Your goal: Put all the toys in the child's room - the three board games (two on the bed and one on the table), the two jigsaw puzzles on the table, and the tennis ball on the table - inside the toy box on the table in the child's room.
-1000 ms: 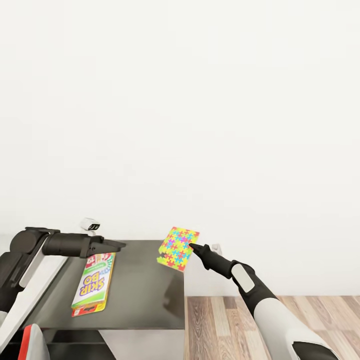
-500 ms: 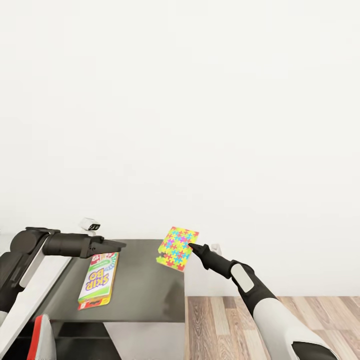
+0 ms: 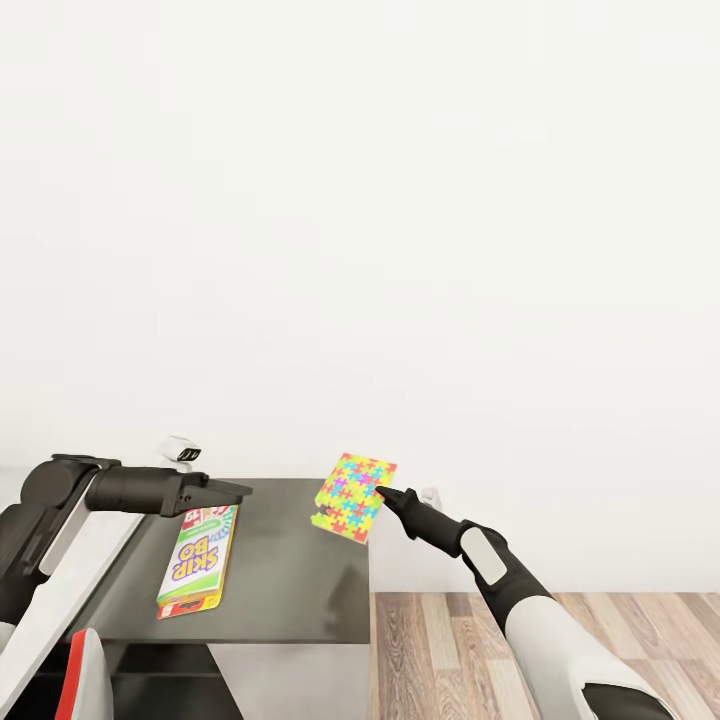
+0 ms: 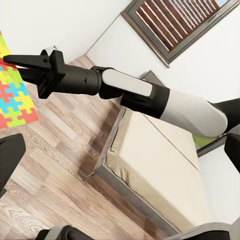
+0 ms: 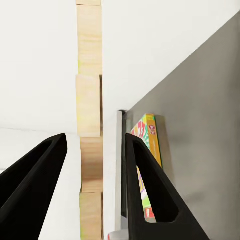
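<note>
My right gripper [image 3: 380, 492] is shut on a jigsaw puzzle [image 3: 355, 497], a flat box with a lid of bright interlocking pieces. It holds the box tilted in the air over the far right corner of the dark table [image 3: 290, 580]. In the right wrist view the box edge [image 5: 90, 150] runs between the two black fingers. A Skip-Bo board game [image 3: 197, 560] lies flat on the table's left part. Just above its far end my left gripper [image 3: 243, 490] hovers open, holding nothing. The left wrist view looks across at the right gripper [image 4: 10, 67] and the puzzle [image 4: 12, 97].
Wood-plank floor [image 3: 450, 650] lies to the right of the table. A red-and-white chair [image 3: 80, 680] stands at the near left. A small white device [image 3: 182, 450] sits on my left gripper. The bed [image 4: 160, 170] and a window [image 4: 180, 20] lie beyond the right arm.
The whole picture has shifted, so the camera moved: table, board game and chair sit a little further right and up. Both arms keep their poses, and the puzzle stays gripped.
</note>
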Tool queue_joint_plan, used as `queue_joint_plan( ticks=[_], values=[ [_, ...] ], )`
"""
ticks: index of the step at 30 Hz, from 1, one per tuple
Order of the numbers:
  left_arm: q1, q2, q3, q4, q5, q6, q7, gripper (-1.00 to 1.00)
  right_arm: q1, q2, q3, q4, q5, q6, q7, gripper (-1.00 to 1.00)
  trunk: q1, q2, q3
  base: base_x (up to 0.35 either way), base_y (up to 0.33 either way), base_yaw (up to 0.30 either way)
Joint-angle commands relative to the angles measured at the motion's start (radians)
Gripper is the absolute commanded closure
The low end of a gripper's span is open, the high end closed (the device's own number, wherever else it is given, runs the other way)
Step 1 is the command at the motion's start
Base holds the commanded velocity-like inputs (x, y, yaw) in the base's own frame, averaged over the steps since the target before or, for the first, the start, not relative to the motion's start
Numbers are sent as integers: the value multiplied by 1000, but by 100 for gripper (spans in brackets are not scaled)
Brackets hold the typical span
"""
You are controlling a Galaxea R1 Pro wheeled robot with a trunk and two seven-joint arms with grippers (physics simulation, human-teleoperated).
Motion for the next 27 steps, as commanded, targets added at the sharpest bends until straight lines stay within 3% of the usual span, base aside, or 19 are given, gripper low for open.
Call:
queue_joint_plan(
  ticks=[1, 14, 22, 27],
  values=[
    [-1, 1, -2, 0, 1, 10, -4, -100, -1, 1, -6, 0, -2, 7, 1, 100, 1, -2, -2, 0, 0, 0],
    [-1, 1, -3, 0, 0, 9, -4, -100, -1, 1, -7, 0, -2, 7, 1, 100, 1, -2, -2, -52, 0, 12],
    [-1, 1, -2, 0, -5, 10, -4, -100, -1, 1, -7, 0, -2, 7, 1, 100, 1, -2, -2, -63, 0, 248],
    [-1, 1, -3, 0, -6, 10, -4, -100, -1, -2, -7, 0, -2, 7, 2, 100, 1, -2, -2, -3, 0, 87]
  ],
)
